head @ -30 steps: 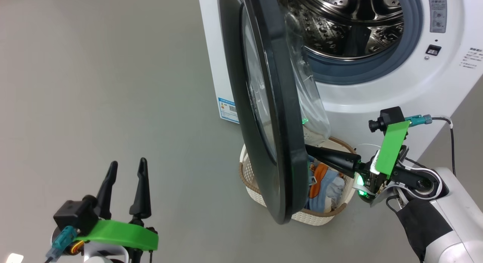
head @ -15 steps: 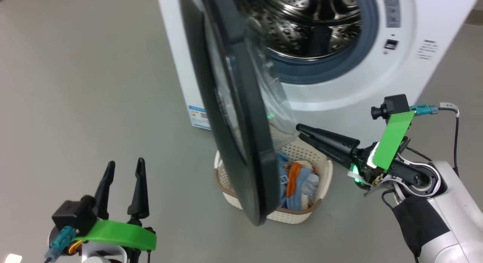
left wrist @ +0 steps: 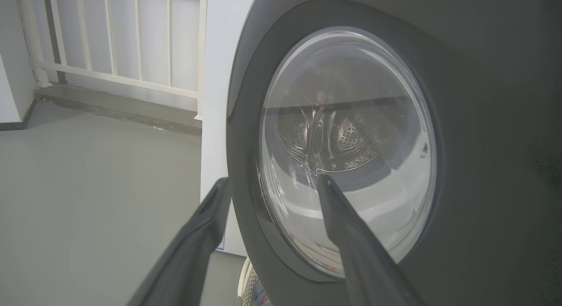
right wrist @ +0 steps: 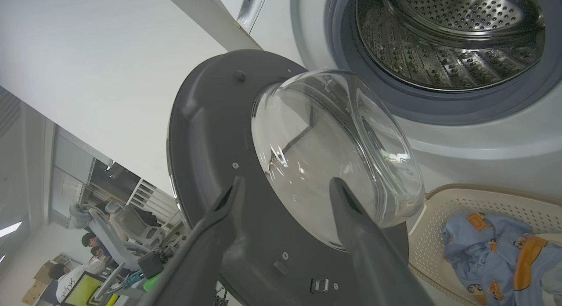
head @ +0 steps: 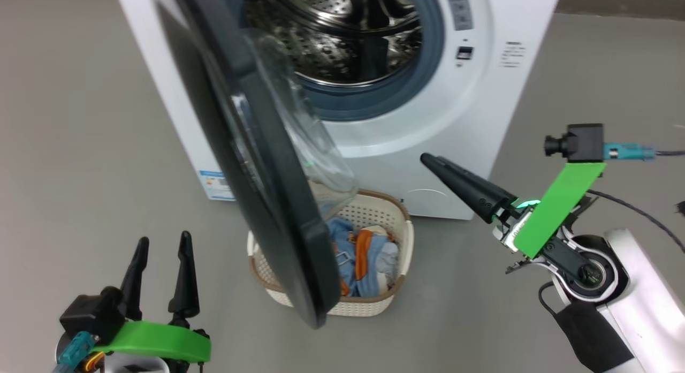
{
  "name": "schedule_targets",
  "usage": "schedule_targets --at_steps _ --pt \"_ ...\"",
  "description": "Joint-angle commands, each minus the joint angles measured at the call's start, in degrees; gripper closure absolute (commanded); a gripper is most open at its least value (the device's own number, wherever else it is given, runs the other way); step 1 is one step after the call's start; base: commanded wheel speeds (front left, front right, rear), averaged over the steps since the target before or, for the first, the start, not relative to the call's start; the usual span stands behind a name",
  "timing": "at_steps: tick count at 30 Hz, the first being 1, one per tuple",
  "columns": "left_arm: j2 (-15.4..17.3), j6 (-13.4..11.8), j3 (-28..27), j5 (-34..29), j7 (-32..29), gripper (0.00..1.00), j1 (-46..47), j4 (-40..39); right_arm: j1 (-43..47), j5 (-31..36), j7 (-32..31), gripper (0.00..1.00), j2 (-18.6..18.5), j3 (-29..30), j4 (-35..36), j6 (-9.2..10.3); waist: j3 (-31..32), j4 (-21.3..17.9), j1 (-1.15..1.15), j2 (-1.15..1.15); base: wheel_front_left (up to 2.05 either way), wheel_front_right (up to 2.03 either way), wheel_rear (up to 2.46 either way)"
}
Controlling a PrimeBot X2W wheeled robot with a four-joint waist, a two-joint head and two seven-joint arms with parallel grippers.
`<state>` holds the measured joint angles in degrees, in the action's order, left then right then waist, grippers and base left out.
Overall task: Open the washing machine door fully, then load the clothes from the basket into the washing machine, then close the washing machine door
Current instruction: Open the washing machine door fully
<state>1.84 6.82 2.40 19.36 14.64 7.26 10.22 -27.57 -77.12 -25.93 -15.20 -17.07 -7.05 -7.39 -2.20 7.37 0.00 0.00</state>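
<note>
**mo_k:** Two grippers, both with nothing in them, yeah? What's the right arm doing?

**tinkerer:** Yep. The right gripper [head: 428, 160] has its fingers spread wide, and the right wrist view shows the gap clearly. The pale forearm comes up from the low right of the head view with the wrist cocked. Its long dark fingers slant up and to its left, hanging in the air. The left gripper [head: 163, 240] sits low with its fingers upright and wide apart too. It's aimed at the outer face of the washing machine door [head: 278, 223].

**mo_k:** And the stuff it's meant to handle?

**tinkerer:** The door is swung out from the washing machine [head: 471, 111], about edge-on to the head camera. Its glass bowl window [right wrist: 333, 156] bulges toward the right fingers, with air between fingertips and bowl, not touching. The steel drum [head: 342, 41] gapes up beyond the tips, inside its grey-blue rubber ring [head: 425, 68]. The basket [head: 364, 307] sits on the floor [head: 80, 121] below and ahead of the right fingers, close in front of the machine. The door's lower edge hangs over the basket's left side. The clothes [head: 364, 255], light blue with orange bits, are heaped inside it. Open grey floor runs out ahead and to the left of the left gripper.
</note>
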Motion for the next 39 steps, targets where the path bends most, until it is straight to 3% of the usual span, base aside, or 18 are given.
schedule_targets --at_steps 1,13,19,27,33,39 --pt "1.0 0.1 -2.0 -0.5 0.4 0.00 0.9 -1.7 0.2 0.9 1.2 0.00 -0.2 -0.9 2.3 -0.10 0.0 -2.3 0.00 0.00 0.00 0.00 0.00" --pt "1.0 -0.2 -1.9 -0.2 0.4 0.00 -0.1 -2.9 6.7 10.5 26.1 0.00 -7.7 -4.8 4.4 -0.10 -0.1 -5.8 0.00 0.00 0.00 0.00 0.00" --pt "1.0 -0.5 -1.6 0.2 0.4 0.00 -1.0 -3.2 10.7 15.6 38.0 0.00 -9.7 -5.7 2.5 -0.10 0.4 -6.6 0.00 0.00 0.00 0.00 0.00" --pt "1.0 -1.0 -1.4 0.6 0.4 0.00 -2.4 -3.6 15.1 25.1 40.9 0.00 -8.4 -0.9 -2.4 -0.10 1.5 -7.7 0.00 0.00 0.00 0.00 0.00" --pt "1.0 -1.4 -1.3 0.9 0.4 0.00 -3.1 -4.2 17.6 36.3 40.9 0.00 -5.3 5.1 -4.1 -0.10 1.6 -8.1 0.00 0.00 0.00 0.00 0.00" --pt "1.0 -1.4 -1.3 0.6 0.4 0.00 -3.0 -4.2 18.7 43.2 40.9 0.00 -2.4 8.1 -4.9 -0.10 1.7 -8.4 0.00 0.00 0.00 0.00 0.00"
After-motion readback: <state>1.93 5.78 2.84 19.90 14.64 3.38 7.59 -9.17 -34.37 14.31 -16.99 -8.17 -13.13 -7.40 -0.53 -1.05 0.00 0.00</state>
